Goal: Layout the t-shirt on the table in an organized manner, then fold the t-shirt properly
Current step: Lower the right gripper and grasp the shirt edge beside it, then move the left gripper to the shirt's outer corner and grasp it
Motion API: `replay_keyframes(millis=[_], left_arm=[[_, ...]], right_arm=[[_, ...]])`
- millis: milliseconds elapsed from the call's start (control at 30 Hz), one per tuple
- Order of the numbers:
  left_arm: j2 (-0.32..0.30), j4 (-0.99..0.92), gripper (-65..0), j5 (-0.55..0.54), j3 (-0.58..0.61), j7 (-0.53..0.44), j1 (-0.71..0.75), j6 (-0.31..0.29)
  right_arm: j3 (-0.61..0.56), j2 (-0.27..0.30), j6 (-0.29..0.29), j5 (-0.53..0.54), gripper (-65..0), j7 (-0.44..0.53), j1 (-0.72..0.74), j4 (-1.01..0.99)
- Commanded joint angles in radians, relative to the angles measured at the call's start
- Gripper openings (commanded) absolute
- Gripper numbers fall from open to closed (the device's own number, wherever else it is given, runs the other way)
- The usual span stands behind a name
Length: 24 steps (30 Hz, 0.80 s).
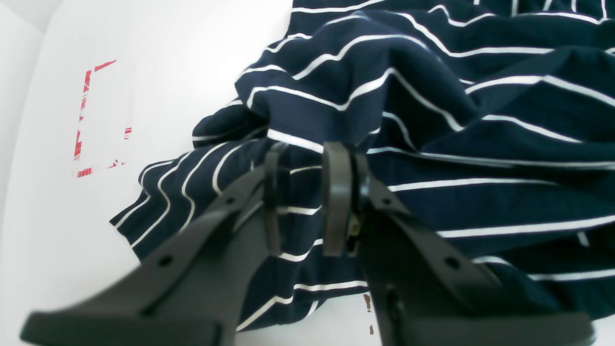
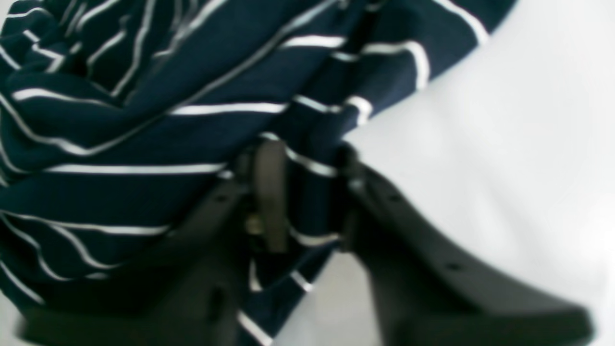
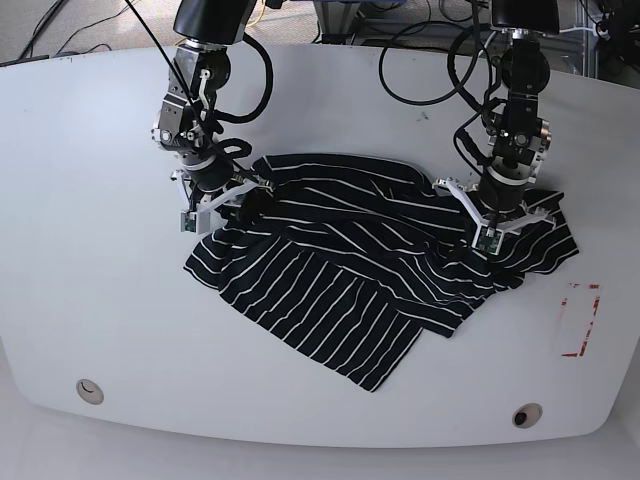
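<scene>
The t-shirt (image 3: 330,270), dark navy with thin white stripes, lies crumpled and spread slantwise across the middle of the white table (image 3: 100,300). At the shirt's right end, my left gripper (image 3: 497,225) points down at the cloth. In the left wrist view the left gripper (image 1: 305,202) is nearly shut but empty above the t-shirt (image 1: 456,120), and striped cloth shows through the narrow gap. My right gripper (image 3: 215,200) is at the shirt's upper left edge. In the blurred right wrist view the right gripper (image 2: 307,192) holds a bunched edge of the t-shirt (image 2: 120,144) between its fingers.
A red-outlined rectangle mark (image 3: 580,320) lies on the table right of the shirt, and the same red mark (image 1: 101,120) is beside the cloth in the left wrist view. Two round fittings (image 3: 89,390) (image 3: 526,415) sit near the front edge. Cables (image 3: 420,60) hang at the back.
</scene>
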Motion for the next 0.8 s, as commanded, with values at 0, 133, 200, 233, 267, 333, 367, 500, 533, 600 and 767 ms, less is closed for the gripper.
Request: replay_keyframes(millis=[0, 133, 200, 233, 267, 333, 367, 500, 533, 600, 767], left_arm=[[-0.007, 0.019, -54.0, -0.004, -0.003, -0.026, -0.015, 0.008], [-0.007, 0.018, -54.0, -0.004, -0.003, -0.025, -0.015, 0.008], [-0.007, 0.018, -54.0, -0.004, -0.005, -0.025, -0.015, 0.008], [-0.007, 0.018, -54.0, -0.004, -0.005, -0.023, -0.015, 0.008], [-0.007, 0.019, -54.0, -0.004, -0.016, -0.023, -0.015, 0.008], [-0.005, 0.021, -54.0, -0.004, -0.046, -0.023, -0.015, 0.008], [0.000, 0.023, -54.0, -0.006, -0.074, -0.023, -0.015, 0.008], [0.003, 0.023, -48.6, -0.012, -0.157, -0.023, -0.017, 0.004], [0.003, 0.023, -44.2, -0.017, -0.172, -0.023, -0.017, -0.007], [0.003, 0.023, -35.4, -0.041, -0.209, -0.023, -0.023, -0.035], [0.003, 0.018, -13.6, -0.155, -0.364, -0.023, -0.026, -0.112]], right_arm=[[-0.001, 0.005, 0.007, -0.001, -65.0, -0.009, 0.006, 0.008], [-0.003, 0.007, 0.009, -0.001, -64.5, -0.009, 0.006, 0.008], [-0.003, 0.007, 0.009, -0.001, -65.0, -0.009, 0.006, 0.008], [-0.003, 0.007, 0.009, -0.001, -65.0, -0.009, 0.006, 0.008], [-0.003, 0.007, 0.009, -0.001, -65.0, -0.009, 0.006, 0.008], [-0.003, 0.007, 0.009, -0.001, -65.0, -0.009, 0.006, 0.008], [-0.003, 0.007, 0.009, -0.001, -65.0, -0.009, 0.006, 0.008], [-0.004, 0.007, 0.009, -0.001, -65.0, -0.009, 0.006, 0.008], [-0.004, 0.007, 0.009, -0.001, -65.0, -0.009, 0.006, 0.008], [-0.004, 0.007, 0.009, -0.001, -65.0, -0.009, 0.006, 0.008], [-0.004, 0.007, 0.010, -0.004, -65.0, -0.009, 0.006, 0.008]])
